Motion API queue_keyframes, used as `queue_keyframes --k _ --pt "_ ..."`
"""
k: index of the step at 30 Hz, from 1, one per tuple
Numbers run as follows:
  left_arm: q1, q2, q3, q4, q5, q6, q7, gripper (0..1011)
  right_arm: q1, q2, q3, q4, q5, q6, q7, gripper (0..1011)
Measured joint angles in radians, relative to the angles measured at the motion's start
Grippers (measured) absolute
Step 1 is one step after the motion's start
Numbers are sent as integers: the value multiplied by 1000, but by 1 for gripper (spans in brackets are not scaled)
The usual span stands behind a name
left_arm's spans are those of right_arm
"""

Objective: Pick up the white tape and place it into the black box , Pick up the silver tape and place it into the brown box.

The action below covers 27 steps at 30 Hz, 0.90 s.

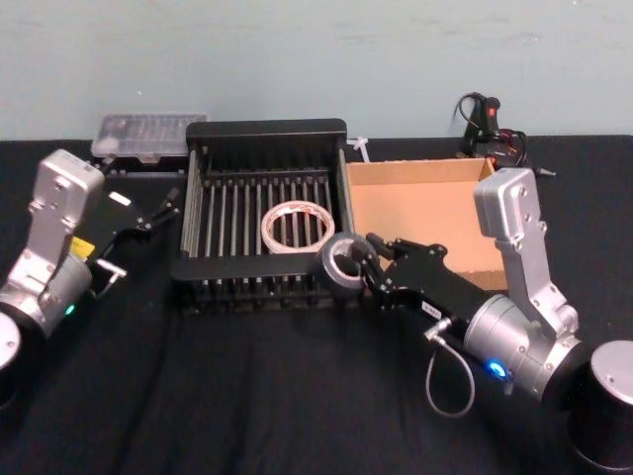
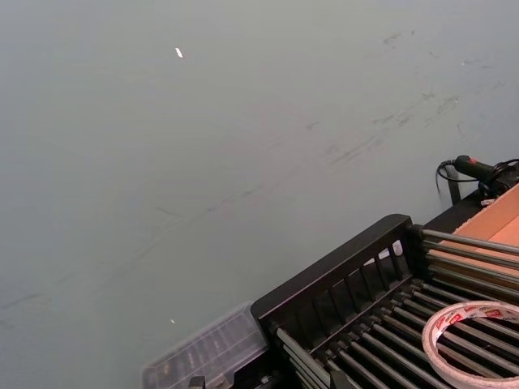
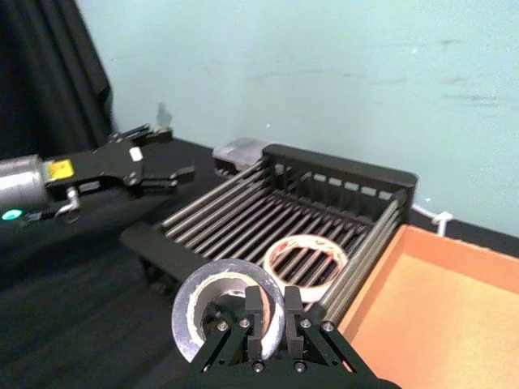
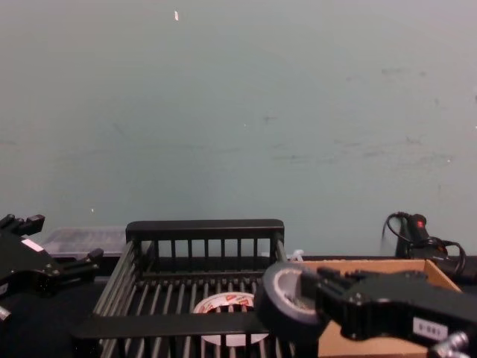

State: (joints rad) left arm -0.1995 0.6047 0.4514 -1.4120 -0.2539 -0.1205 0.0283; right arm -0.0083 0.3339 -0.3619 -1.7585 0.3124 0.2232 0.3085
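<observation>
Left gripper, a black 2-fingered claw on a silver arm, hangs above the black tabletop just left of the crate, its fingers spread with nothing between them. Behind it a clear plastic case lies against the wall. Next comes the black box, a slatted plastic crate with thick solid rims; the white tape, a thin wide ring with red print on its core, lies flat on the bars inside, toward the crate's right half. At the crate's front right corner the right gripper pinches the silver tape, a thick dull grey roll, 1 finger inside its hole and 1 outside the wall, holding it on edge above the rim. Immediately right of the crate sits the brown box, a shallow tan cardboard tray. Black cabled gear rests behind it.
</observation>
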Motion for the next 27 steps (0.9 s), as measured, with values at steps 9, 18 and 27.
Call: queue_keyframes --k 9,18,27 --pt "0 0 0 0 0 0 0 1001 29 -26 17 28 0 -22 -46 171" --pt "0 0 0 0 0 0 0 1001 57 -72 48 77 -21 -46 -105 171" --pt "0 0 0 0 0 0 0 1001 83 -123 69 140 -61 -78 -153 172"
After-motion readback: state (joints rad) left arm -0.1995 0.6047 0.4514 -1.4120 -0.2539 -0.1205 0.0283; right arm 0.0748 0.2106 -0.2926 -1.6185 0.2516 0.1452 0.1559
